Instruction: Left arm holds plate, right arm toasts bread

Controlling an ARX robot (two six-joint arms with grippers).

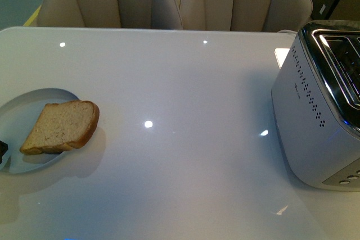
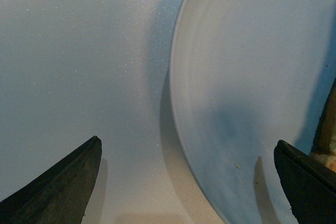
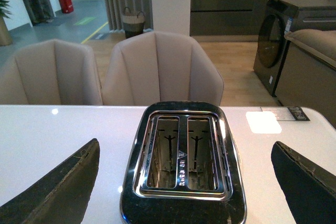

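The bread (image 1: 62,126) lay flat on the plate (image 1: 17,117) at the far left of the desk (image 1: 180,161). Its rounded end hung a little over the plate's rim, on the side that faced the toaster (image 1: 315,111). The toaster stood well apart, at the right edge of the desk.

The left claw (image 2: 186,142) was open, with its jaws spread wide. In the left wrist view one fingertip was over the bare desk and the other over the plate, just beside the crust, with the rim between them. We could not tell whether either fingertip touched anything, because that view was too close.

The right claw (image 3: 185,144) was also open and held nothing. It hung above the toaster, whose two slots (image 3: 181,153) were empty.

We judged that the plate was not yet held. If the bread were lifted in this state, the plate could slide on the glossy desk. The left claw could also catch the crust when it closed, since one fingertip was so near to it. The slice looked soft, so a hard pinch could bend it, and then it might jam at the narrow slot.

As for writing, a small mark (image 1: 296,87) on the toaster's side was too small to read. Between the slots we saw a little triangular sign (image 3: 182,155). A card (image 3: 286,113) lay on the desk behind the toaster, and its print was not legible.
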